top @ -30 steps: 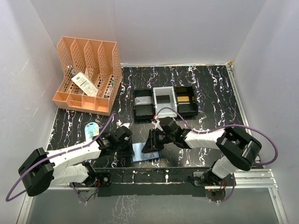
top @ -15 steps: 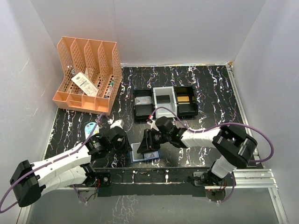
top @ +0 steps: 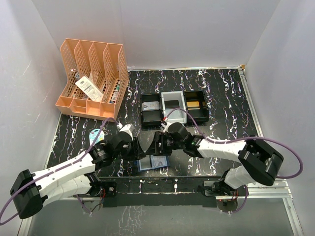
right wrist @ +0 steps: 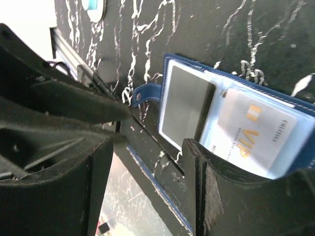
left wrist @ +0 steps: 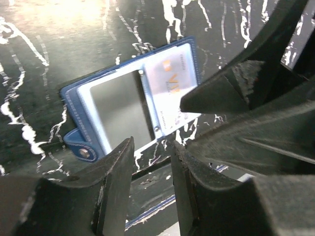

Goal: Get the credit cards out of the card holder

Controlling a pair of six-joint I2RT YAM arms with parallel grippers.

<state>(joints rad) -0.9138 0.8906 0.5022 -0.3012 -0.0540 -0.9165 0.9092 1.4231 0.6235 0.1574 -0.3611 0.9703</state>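
We see the card holder [top: 153, 163] lying open and flat on the black marbled table [top: 221, 93], close to its near edge, at 6 o'clock of both pincers. In the top view the left gripper [top: 139, 147] sits at about 10 o'clock of it and the right gripper [top: 158, 146] at about 12 o'clock, both just beside it.

From the left wrist, the left gripper [left wrist: 151, 145] shows a narrow gap between its fingers with nothing in it. The card holder [left wrist: 133, 105] lies just beyond the tips. From the right wrist, the right gripper [right wrist: 147, 147] stands wider apart and also holds nothing. There the card holder [right wrist: 231, 118] lies past its tips toward 2 o'clock.

A second ago both pincers were down over the holder, and the right one covered its right half. Now they have drawn back toward 12 o'clock with jaws parted, and the holder's whole face shows, in much the same spot.

Its long axis runs from 9 to 3 o'clock in the top view, slightly tilted, and the inner faces point up. A pale VIP card [left wrist: 172, 81] sits in one half and a grey panel [left wrist: 118, 108] in the other. The panel may be a second card or a window; we cannot tell. A snap tab [left wrist: 78, 146] sticks out of the grey end.
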